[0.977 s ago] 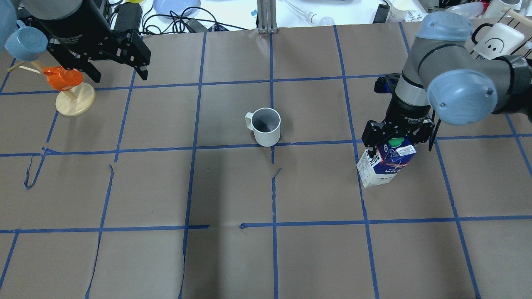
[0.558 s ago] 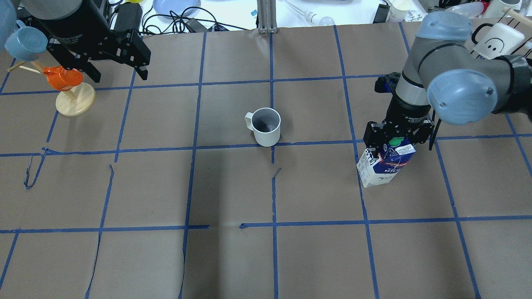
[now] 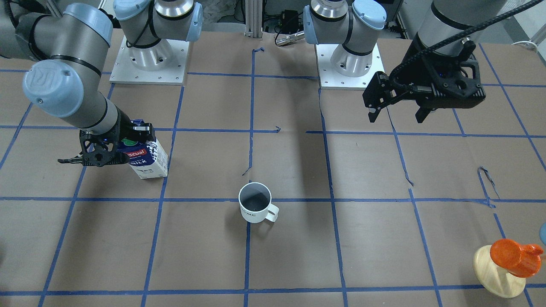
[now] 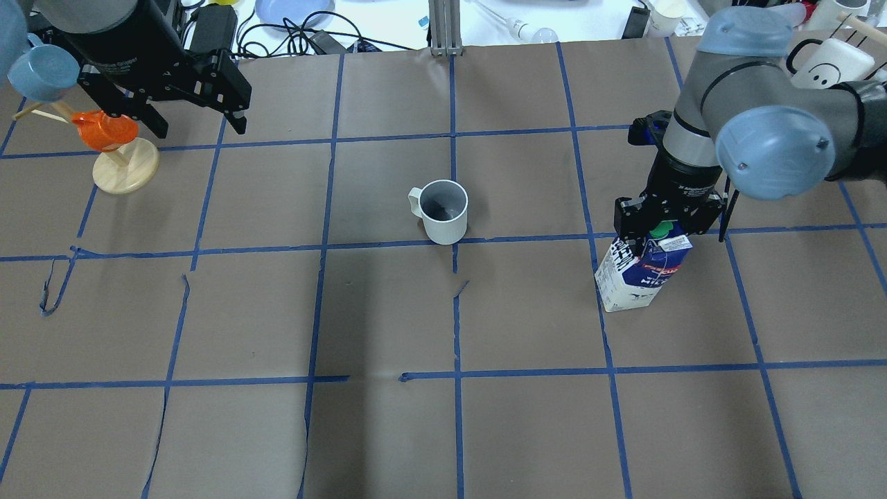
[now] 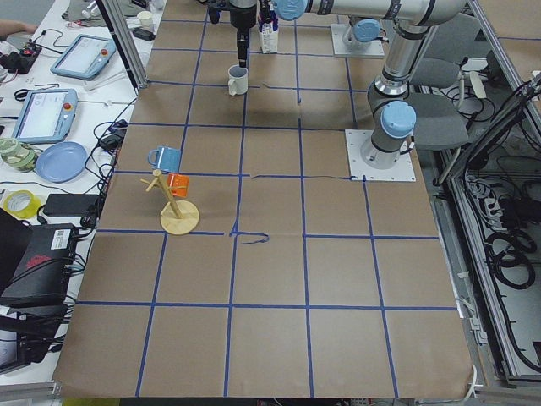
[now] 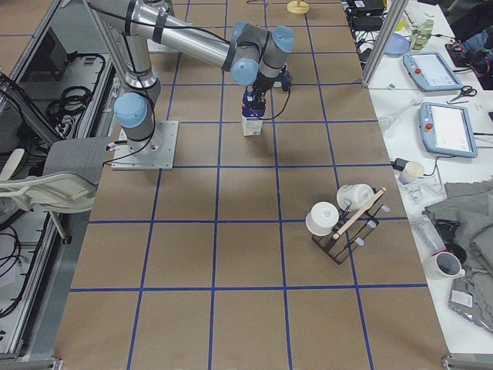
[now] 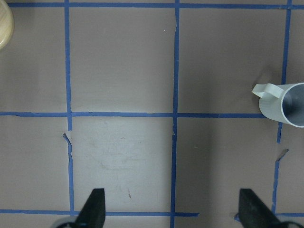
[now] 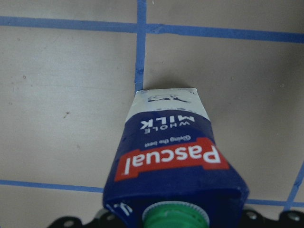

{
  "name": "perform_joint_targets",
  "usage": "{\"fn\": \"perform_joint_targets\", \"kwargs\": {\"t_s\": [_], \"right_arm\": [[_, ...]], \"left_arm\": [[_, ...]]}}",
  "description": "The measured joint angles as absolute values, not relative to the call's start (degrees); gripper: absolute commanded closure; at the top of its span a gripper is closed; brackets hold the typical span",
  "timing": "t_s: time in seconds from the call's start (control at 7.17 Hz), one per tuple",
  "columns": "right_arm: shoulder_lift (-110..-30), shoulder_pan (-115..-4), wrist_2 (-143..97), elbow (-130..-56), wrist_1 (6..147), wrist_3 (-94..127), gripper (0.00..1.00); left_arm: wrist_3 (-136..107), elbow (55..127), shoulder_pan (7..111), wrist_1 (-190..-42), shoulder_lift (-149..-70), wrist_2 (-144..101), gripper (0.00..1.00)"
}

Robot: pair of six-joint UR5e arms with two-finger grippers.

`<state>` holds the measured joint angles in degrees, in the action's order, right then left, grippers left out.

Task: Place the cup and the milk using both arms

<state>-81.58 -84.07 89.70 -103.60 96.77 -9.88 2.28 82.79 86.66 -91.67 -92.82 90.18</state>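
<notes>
The cup [image 4: 443, 211], a small white mug with a dark inside, stands upright near the table's middle, and it also shows in the front view [image 3: 255, 204] and at the right edge of the left wrist view [image 7: 287, 102]. The milk [image 4: 641, 274], a blue and white carton with a green cap, stands on the table at the right. My right gripper [image 4: 662, 235] is shut on its top, and the carton fills the right wrist view [image 8: 171, 156]. My left gripper [image 4: 201, 125] is open and empty, high at the far left, well apart from the cup.
A wooden stand [image 4: 126, 166] with an orange cup [image 4: 104, 132] and a blue cup [image 4: 41, 69] sits just left of my left gripper. A rack with white mugs [image 4: 831, 66] stands behind my right arm. Blue tape lines grid the brown table.
My right gripper has shifted slightly away from the robot, and the carton's top has moved with it while its base stayed put. The left arm and the cup have not moved.
</notes>
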Motion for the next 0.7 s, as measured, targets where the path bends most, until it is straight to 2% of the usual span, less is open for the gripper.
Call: {"fn": "perform_joint_targets", "kwargs": {"t_s": [0.28,0.7], "right_arm": [[-81.7,-84.1,89.4,-101.9,96.5,-9.7,0.55],[-81.7,-84.6,88.4,-99.9,96.3,-8.1,0.55]], "left_arm": [[2.3,82.8,86.7,-91.7,-92.8,90.2,0.00],[2.3,82.8,86.7,-91.7,-92.8,90.2,0.00]]}}
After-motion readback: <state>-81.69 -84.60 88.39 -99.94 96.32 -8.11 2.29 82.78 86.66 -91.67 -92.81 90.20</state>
